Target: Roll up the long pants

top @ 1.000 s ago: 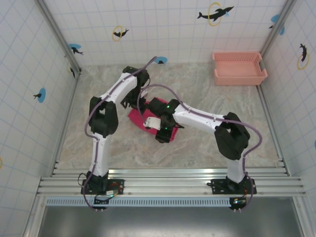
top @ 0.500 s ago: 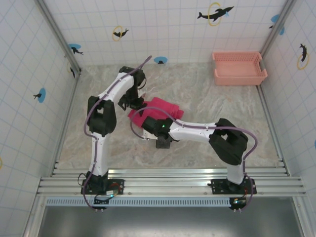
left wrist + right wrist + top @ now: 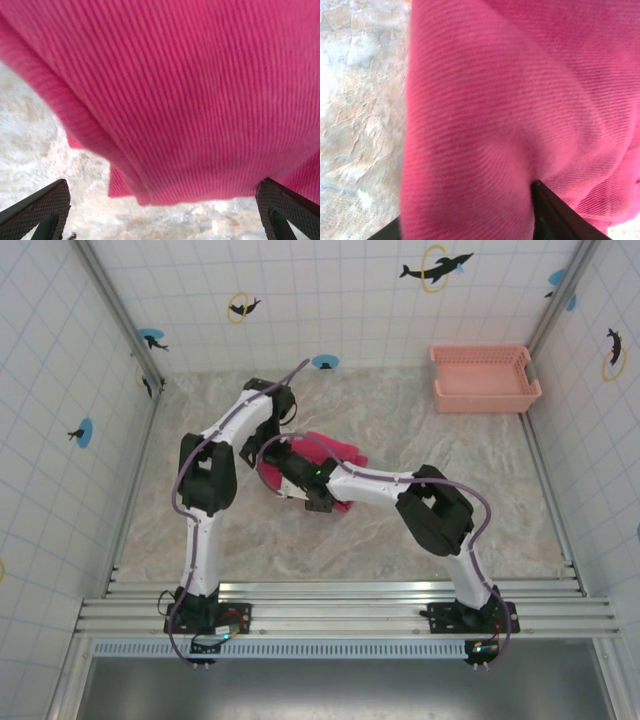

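Note:
The long pants (image 3: 332, 452) lie as a bunched magenta bundle near the middle of the marble table. My left gripper (image 3: 271, 438) is at the bundle's far-left edge. In the left wrist view it (image 3: 162, 220) stands wide open just above the table, the ribbed pants (image 3: 190, 100) hanging right in front of its fingers (image 3: 42, 212). My right gripper (image 3: 287, 466) reaches in from the right at the bundle's near-left side. A thick fold of the pants (image 3: 485, 130) fills the gap between its jaws, and one finger (image 3: 555, 212) presses a dimple into the cloth.
A salmon-pink slotted basket (image 3: 484, 378) stands at the back right corner. Tiled walls close in the table on three sides. Bare marble tabletop (image 3: 430, 540) lies to the right and front of the bundle.
My right arm moved away from me over the bundle, from its near edge to its near-left side, and its jaws closed onto a fold. The left gripper stayed open, shifting slightly.

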{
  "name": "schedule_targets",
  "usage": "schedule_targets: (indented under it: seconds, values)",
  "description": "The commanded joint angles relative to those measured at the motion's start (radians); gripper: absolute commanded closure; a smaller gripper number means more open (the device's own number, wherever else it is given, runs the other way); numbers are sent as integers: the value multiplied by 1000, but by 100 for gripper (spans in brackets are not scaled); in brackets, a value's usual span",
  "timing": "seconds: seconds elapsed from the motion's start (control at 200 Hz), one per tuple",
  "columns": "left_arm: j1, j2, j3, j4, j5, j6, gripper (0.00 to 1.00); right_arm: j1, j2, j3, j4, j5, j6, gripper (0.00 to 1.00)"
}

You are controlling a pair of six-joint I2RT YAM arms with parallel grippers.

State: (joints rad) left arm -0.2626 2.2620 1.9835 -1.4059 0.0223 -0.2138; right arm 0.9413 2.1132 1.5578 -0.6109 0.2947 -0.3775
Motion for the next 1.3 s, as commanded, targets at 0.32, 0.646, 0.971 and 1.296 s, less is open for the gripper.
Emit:
schedule_targets:
  seconds: [0.32, 0.646, 0.971, 1.296]
  values:
    - [93, -213, -26, -27, -57, 22, 3, -196, 20, 167, -380, -979, 217, 57]
    - [89, -245, -84, 3, -24, 14, 3, -376, 138, 226, -329, -1415, 477, 56]
    - [21, -241, -91, 41, 41, -48, 3, -529, 141, 66, -252, -1410, 478, 55]
    - [-57, -122, 64, 50, 162, -169, 3, -624, 223, -152, -47, -1355, 588, 56]
